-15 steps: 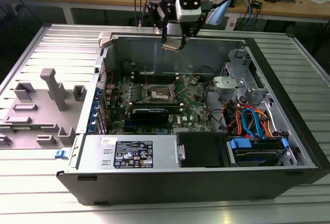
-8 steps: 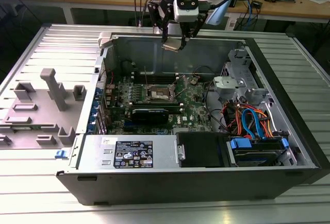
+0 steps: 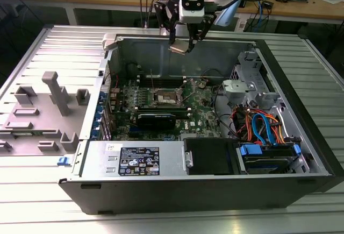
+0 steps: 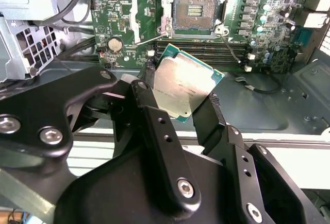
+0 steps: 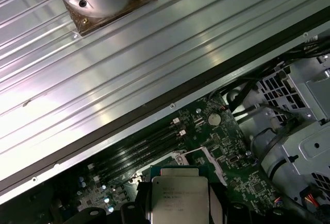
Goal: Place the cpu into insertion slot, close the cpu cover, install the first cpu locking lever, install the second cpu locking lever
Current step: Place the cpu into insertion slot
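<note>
My gripper (image 3: pixel 180 44) hangs over the far wall of the open computer case (image 3: pixel 301 153), shut on the cpu (image 3: pixel 179 48). In the second wrist view the black fingers (image 4: pixel 149 95) clamp two opposite edges of the cpu (image 4: pixel 185 82), a silver-topped square with a green rim, held tilted. The first wrist view has the cpu (image 5: pixel 178 195) between the gripper (image 5: pixel 179 208) jaws, above the motherboard. Nothing sits in the insertion slot (image 4: pixel 195 10) (image 3: pixel 164 97), a dark recess with gold contacts. The cpu cover (image 4: pixel 149 15) stands raised beside it. Thin wire levers (image 4: pixel 229 41) stick up near the socket.
A long black finned card (image 3: pixel 156 118) lies in front of the socket, and memory slots (image 4: pixel 206 49) run beside it. Drive cage and blue and orange cables (image 3: pixel 263 126) crowd the exterior view's right. A grey fixture plate (image 3: pixel 48 110) with holders lies at the left.
</note>
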